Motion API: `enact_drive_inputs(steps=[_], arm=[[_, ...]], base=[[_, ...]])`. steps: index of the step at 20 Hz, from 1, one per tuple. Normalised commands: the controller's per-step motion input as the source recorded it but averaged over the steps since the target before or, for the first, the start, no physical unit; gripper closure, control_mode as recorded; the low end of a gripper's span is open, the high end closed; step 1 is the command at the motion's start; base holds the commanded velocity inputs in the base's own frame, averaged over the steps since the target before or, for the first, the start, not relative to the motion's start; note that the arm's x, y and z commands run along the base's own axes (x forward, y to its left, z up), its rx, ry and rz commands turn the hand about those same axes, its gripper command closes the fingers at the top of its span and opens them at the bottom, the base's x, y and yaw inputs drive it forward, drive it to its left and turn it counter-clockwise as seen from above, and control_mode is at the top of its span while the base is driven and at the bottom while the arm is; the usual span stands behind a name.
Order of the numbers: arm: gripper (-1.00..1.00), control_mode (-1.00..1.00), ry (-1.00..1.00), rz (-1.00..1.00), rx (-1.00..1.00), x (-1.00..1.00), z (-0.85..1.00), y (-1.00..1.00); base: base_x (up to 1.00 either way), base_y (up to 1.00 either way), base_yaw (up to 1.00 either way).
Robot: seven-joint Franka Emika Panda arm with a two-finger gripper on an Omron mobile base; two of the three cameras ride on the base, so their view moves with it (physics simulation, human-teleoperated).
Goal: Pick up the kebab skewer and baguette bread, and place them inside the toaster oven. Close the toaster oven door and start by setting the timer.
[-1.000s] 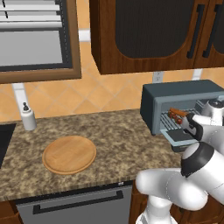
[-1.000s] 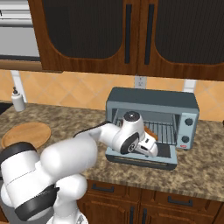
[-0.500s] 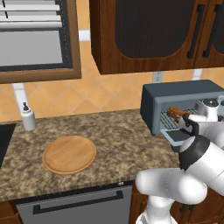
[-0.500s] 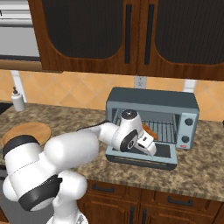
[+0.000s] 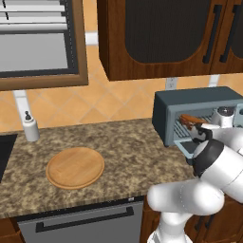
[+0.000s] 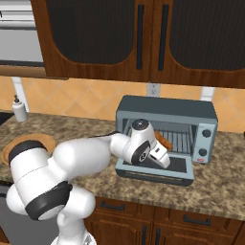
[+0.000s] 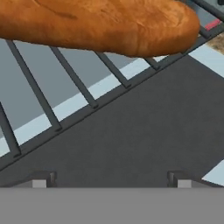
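Hand (image 6: 161,156) spread wide, empty, over lowered door (image 6: 158,171). Baguette (image 7: 100,24) lies on rack inside toaster oven (image 6: 167,136). Risk: baguette end overhanging rack edge, jamming door on closing.

The rendered pictures were evenly and brightly lit with soft, flat light and no strong glare, and the speckled brown granite table (image 5: 118,147) carried only a faint shadow around the round pale wooden board (image 5: 75,167). Both base views were sharp but coarse, with jagged pixel edges along the dark brown wooden cabinets (image 6: 143,38), and showed no bending at the borders. In the hand view the long orange-brown baguette bread (image 7: 100,24) looked soft and slightly blurred from closeness, throwing a dim shade on the thin dark wire rack (image 7: 70,83) beneath it.
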Motion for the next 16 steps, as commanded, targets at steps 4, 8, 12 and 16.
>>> enact_drive_inputs(steps=[4, 8, 12, 16], arm=[[-1.0, -1.0, -0.08, -0.06, 0.0, 0.26, 0.0, 0.0], [-1.0, -1.0, -0.1, -0.05, 0.0, 0.31, 0.0, 0.0], [-1.0, -1.0, -0.15, -0.03, 0.03, 0.15, -0.01, 0.0], [-1.0, -1.0, -0.14, -0.02, 0.03, 0.22, 0.0, 0.0]], base=[[0.0, 0.0, 0.0], [0.0, 0.0, 0.0], [0.0, 0.0, 0.0], [0.0, 0.0, 0.0]])
